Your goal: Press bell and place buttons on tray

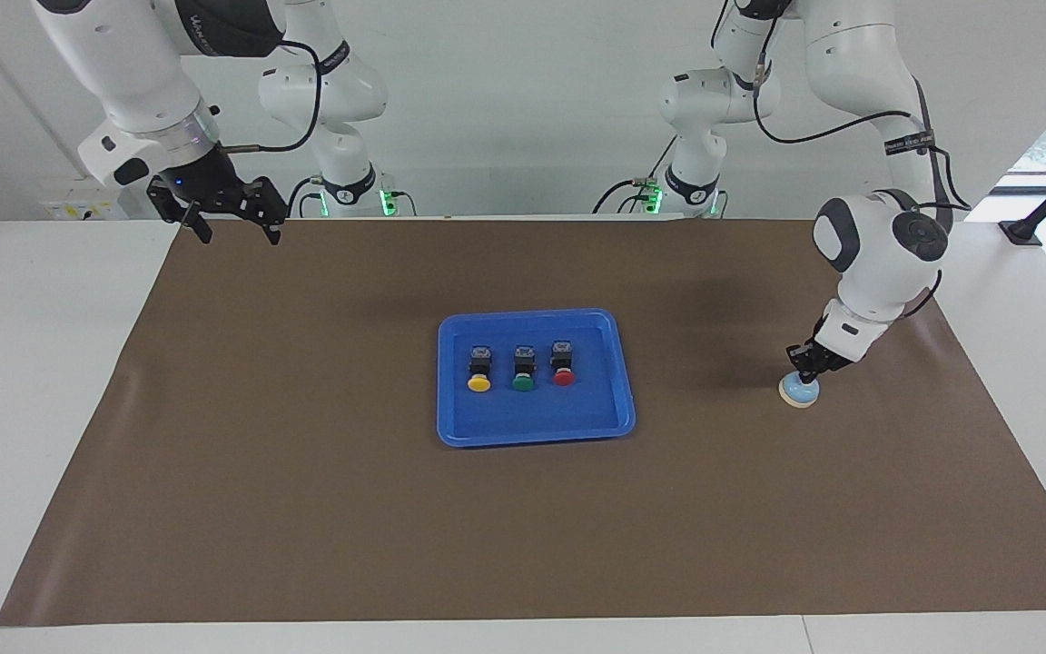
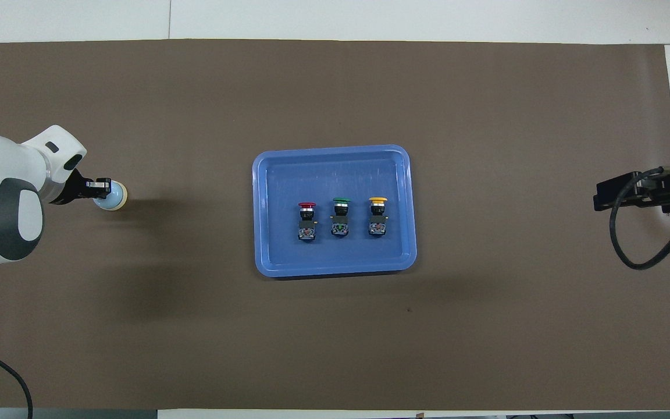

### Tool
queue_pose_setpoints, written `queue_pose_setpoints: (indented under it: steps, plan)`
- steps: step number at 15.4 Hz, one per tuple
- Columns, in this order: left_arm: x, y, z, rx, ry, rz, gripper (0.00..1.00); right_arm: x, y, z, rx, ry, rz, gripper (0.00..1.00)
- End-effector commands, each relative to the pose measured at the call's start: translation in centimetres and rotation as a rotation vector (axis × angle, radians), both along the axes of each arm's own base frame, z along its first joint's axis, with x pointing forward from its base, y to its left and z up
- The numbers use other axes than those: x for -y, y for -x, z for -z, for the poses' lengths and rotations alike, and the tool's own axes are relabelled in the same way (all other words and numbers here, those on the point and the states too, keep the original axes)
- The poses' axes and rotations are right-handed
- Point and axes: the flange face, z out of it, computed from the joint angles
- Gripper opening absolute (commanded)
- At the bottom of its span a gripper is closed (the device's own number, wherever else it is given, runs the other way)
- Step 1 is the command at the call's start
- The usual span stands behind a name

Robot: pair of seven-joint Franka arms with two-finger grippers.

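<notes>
No lettering, label or number can be read on anything.

One camera sits high across the table from the two robots and looks back at them, tilted down; it takes in both arm bases, the wall, and the whole brown mat (image 1: 523,509). The other hangs high above the robots' own end and looks steeply down and forward, so mostly the mat (image 2: 335,349) fills it and only the arms' ends enter from the sides. Neither is close. Both share the mat, the blue tray (image 1: 536,432) (image 2: 335,269) at its middle, and the bell (image 1: 798,392) (image 2: 117,196) just under the left gripper's fingertips (image 1: 805,368) (image 2: 102,185), turned half round between views.
</notes>
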Motion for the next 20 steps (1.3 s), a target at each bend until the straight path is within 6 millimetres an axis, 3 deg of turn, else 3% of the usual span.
queue_pose_setpoints:
  steps: [1, 4, 6, 8, 9, 10, 12, 13, 20]
  plan:
    - [-0.5, -0.6, -2.6, -0.016, -0.014, 0.005, 0.00, 0.1, 0.0, 0.0, -0.010, 0.002, -0.016, 1.00]
    - [-0.5, -1.7, -7.6, -0.077, -0.013, 0.002, 0.00, 0.1, 0.0, 0.0, -0.010, 0.002, -0.016, 1.00]
    - [-0.3, -1.5, -8.9, -0.099, -0.014, 0.005, 0.00, 0.1, 0.0, 0.0, -0.010, 0.002, -0.016, 1.00]
    - [-0.4, -0.9, -11.3, -0.102, -0.014, 0.003, 0.00, 0.1, 0.0, 0.0, -0.010, 0.002, -0.016, 1.00]
    - [-0.4, -0.7, -13.5, -0.099, -0.014, 0.002, 0.00, 0.1, 0.0, 0.0, -0.010, 0.002, -0.016, 1.00]
    - [-0.3, -0.4, -14.9, -0.106, -0.012, 0.003, 0.16, 0.1, 0.0, 0.0, -0.010, 0.002, -0.016, 1.00]
    - [0.2, 0.8, -17.9, -0.120, -0.013, 0.003, 0.63, 0.1, 0.0, 0.0, -0.010, 0.002, -0.016, 1.00]
    - [0.4, 1.7, -19.1, -0.117, -0.013, 0.004, 1.00, 0.1, 0.0, 0.0, -0.010, 0.002, -0.016, 1.00]
    - [0.8, 5.6, -23.0, -0.181, -0.011, 0.008, 1.00, 0.1, 0.0, 0.0, -0.010, 0.002, -0.016, 1.00]
